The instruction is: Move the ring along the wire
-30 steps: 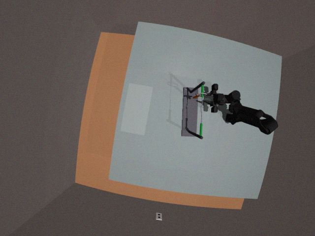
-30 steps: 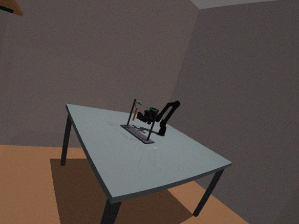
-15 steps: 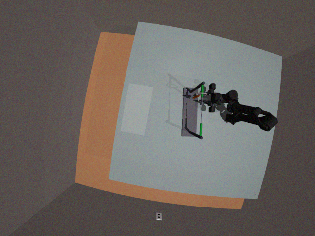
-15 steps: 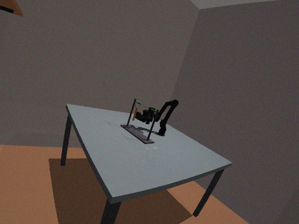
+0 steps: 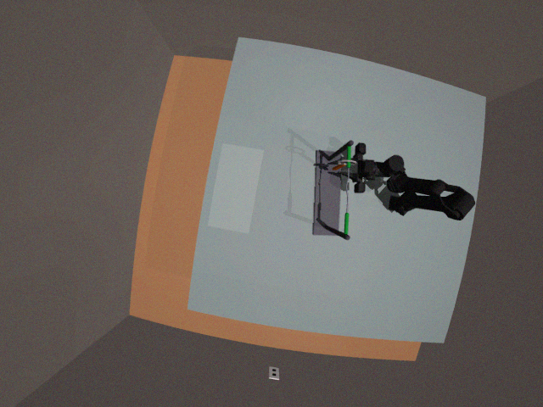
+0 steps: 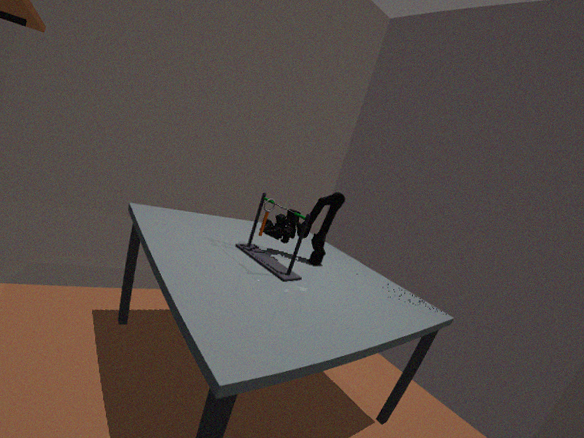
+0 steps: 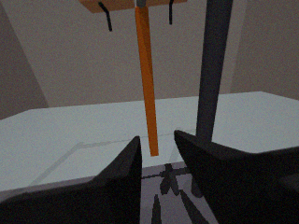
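The ring (image 5: pixel 353 161) (image 6: pixel 274 206) hangs around the green part (image 5: pixel 349 151) beside one post (image 5: pixel 340 149) (image 6: pixel 256 222) (image 7: pixel 215 70). Its orange handle (image 5: pixel 338 167) (image 6: pixel 264 223) (image 7: pixel 149 84) hangs down, slightly tilted in the wrist view. My gripper (image 7: pixel 157 137) is partly open and empty. Its fingers point at the handle below wire height; the handle's lower end shows in line with the gap between the fingertips. Whether the fingers touch the handle is too small to tell. The thin grey wire (image 5: pixel 347 192) runs to the other green part (image 5: pixel 346 223) (image 6: pixel 299 215) by the other post (image 5: pixel 335 231) (image 6: pixel 296 247).
Both posts stand on a dark base plate (image 5: pixel 327 210) (image 6: pixel 274 265) on the pale table (image 5: pixel 271 271) (image 6: pixel 294 335). The near post is just right of the handle in the wrist view, behind the right finger. The arm (image 5: pixel 421 185) (image 6: pixel 325 218) reaches in from the wire's other side.
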Robot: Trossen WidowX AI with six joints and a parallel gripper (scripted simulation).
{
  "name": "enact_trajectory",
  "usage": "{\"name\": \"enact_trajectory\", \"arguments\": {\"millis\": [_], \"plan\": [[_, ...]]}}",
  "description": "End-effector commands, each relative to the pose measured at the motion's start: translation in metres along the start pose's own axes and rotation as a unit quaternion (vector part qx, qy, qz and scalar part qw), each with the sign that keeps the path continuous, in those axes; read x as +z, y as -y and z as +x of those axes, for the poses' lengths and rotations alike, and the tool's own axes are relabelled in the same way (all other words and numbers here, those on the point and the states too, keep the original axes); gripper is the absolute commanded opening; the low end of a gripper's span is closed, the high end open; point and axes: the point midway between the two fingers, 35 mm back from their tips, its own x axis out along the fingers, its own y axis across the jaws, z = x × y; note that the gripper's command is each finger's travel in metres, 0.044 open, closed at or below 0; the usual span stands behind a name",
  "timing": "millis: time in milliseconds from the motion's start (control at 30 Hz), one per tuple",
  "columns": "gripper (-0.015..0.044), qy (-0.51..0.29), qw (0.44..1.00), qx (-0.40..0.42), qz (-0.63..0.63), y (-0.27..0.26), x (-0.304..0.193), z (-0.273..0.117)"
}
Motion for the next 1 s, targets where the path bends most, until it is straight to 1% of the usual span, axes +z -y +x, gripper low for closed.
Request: {"name": "enact_trajectory", "arguments": {"millis": [0,567,967], "plan": [[0.0160,0.003,1.000,-0.002,0.001,0.001,0.002,0.009],[0.0160,0.005,1.000,-0.002,0.001,-0.004,0.001,0.035],[0.0160,0.006,1.000,-0.002,0.002,-0.004,0.001,0.036]]}}
